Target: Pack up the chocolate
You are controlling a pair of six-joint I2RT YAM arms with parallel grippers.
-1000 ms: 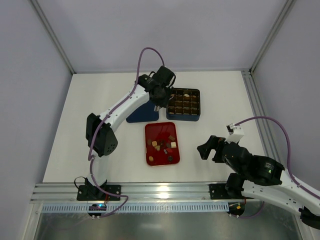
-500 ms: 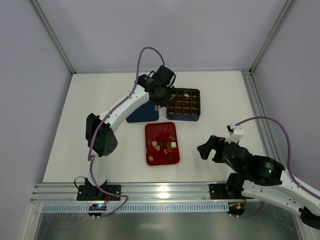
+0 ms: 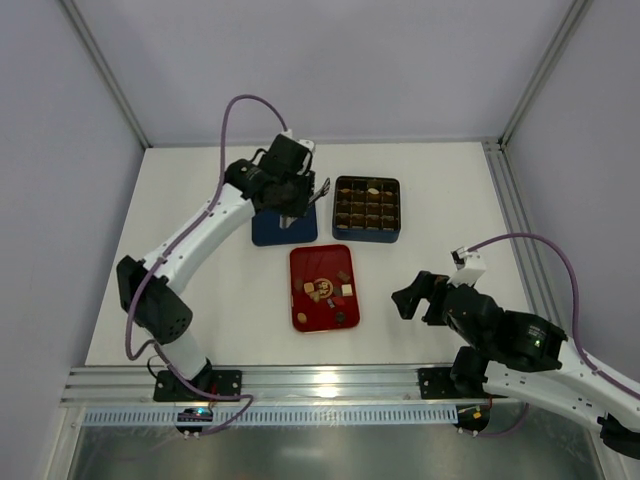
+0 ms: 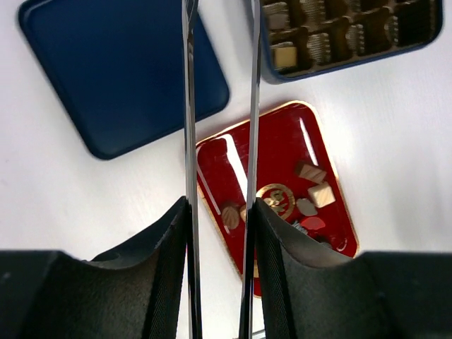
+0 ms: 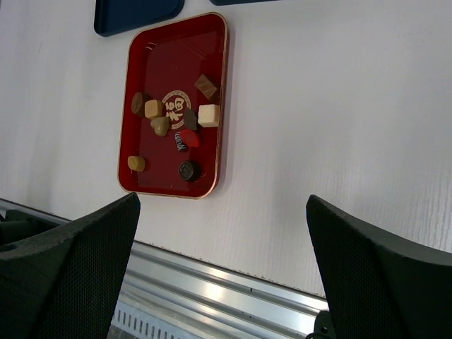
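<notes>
Top view: left gripper (image 3: 318, 189) has swung from the box (image 3: 366, 208) to over the blue lid (image 3: 283, 228), suggesting one piece delivered. Left wrist: narrowly parted, empty; chocolate (image 4: 321, 194) mostly remains in red tray (image 4: 282, 141). Right wrist: right gripper (image 5: 222, 201) wide apart, empty

A robotics lab cell: plain grey wall panels (image 3: 350, 60), aluminium frame rails (image 3: 320, 380) (along the near edge), white table (image 3: 440, 200).

A red tray (image 3: 310, 262) with a gold rim lies flat on the white table (image 3: 450, 200); just past its far right corner sits a dark blue square box (image 3: 367, 236) with a grid of brown cells; past its far left corner, apart from it, a flat dark blue lid (image 3: 272, 234); on the tray's near side, an aluminium rail (image 3: 330, 381) edges the table.
</notes>
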